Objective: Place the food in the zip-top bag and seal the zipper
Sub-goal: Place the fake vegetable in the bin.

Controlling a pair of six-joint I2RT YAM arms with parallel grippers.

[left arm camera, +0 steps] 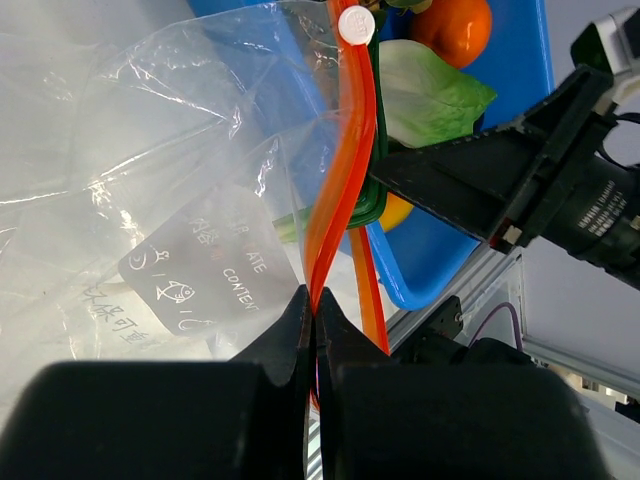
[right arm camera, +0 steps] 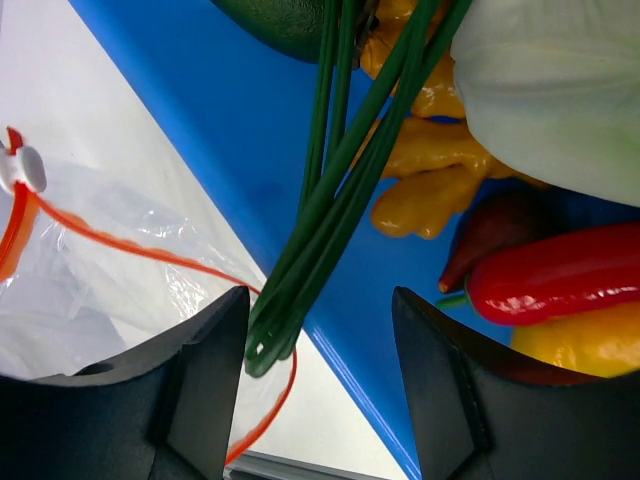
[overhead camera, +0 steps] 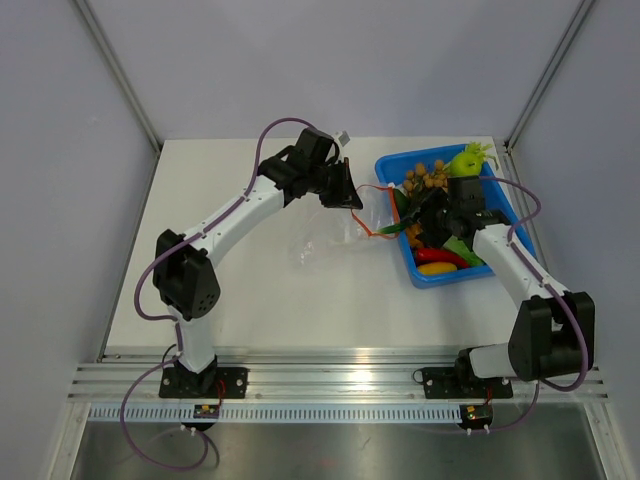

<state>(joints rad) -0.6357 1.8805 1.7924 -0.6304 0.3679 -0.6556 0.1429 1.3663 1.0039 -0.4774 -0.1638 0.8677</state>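
My left gripper (left arm camera: 315,305) is shut on the orange-red zipper (left arm camera: 340,170) of the clear zip-top bag (left arm camera: 140,160), holding the mouth up beside the blue bin (overhead camera: 425,272). The zipper's white slider (left arm camera: 356,24) sits at the far end. My right gripper (right arm camera: 318,300) stands open over the bin's near-left rim. Green onions (right arm camera: 340,190) hang between its fingers, close to the left finger (right arm camera: 205,380), their tips over the bag's mouth (right arm camera: 130,245). More food lies in the bin: a red pepper (right arm camera: 560,275), a yellow piece (right arm camera: 435,165), cabbage (right arm camera: 555,90), a green apple (overhead camera: 468,160) and brown balls (overhead camera: 425,178).
The bag's body (overhead camera: 325,245) lies crumpled on the white table (overhead camera: 250,290) left of the bin. An orange (left arm camera: 455,25) and a green leaf (left arm camera: 430,95) show at the bin's edge. An aluminium rail (overhead camera: 340,380) runs along the near edge.
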